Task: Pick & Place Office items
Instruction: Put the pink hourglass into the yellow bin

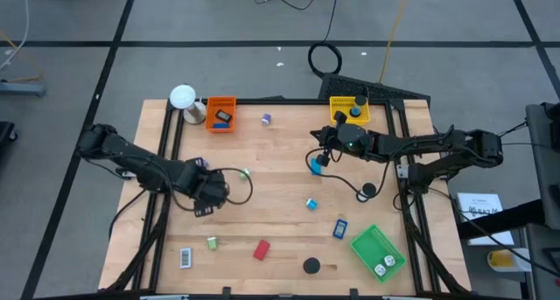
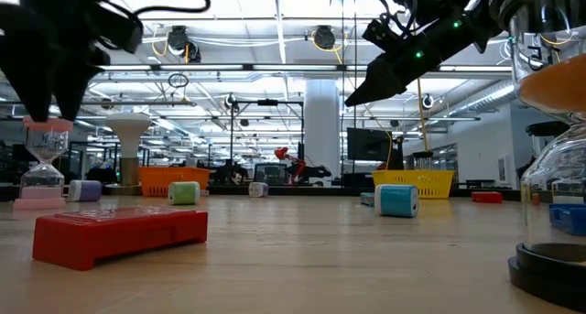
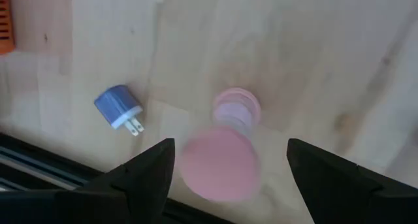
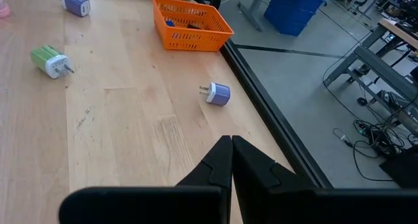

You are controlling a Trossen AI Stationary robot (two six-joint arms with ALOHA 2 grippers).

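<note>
Hovering my left pincer over a pink hourglass near the left edge of the bench; fingers spread wide, one on each side, nothing gripped.

- Item in hand's reach: pink hourglass, standing upright, long axis vertical, directly below and between the left fingers. In the low view it stands on the bench under the dark pincer, not lifted as far as I can judge.
- Neighbour: blue plug, just beside the hourglass, prongs pointing toward it; apart, not touching.
- Right pincer: shut tight, empty, raised above the middle-right of the bench, well apart from the hourglass.
- Other pieces scattered: green plug, purple plug, red block, light blue plug.
- Orange basket at the far edge, nearer the left arm.

Judgement: the left arm is the nearer one; the coming move calls for a straight descent and closing across the hourglass's narrow waist.
</note>
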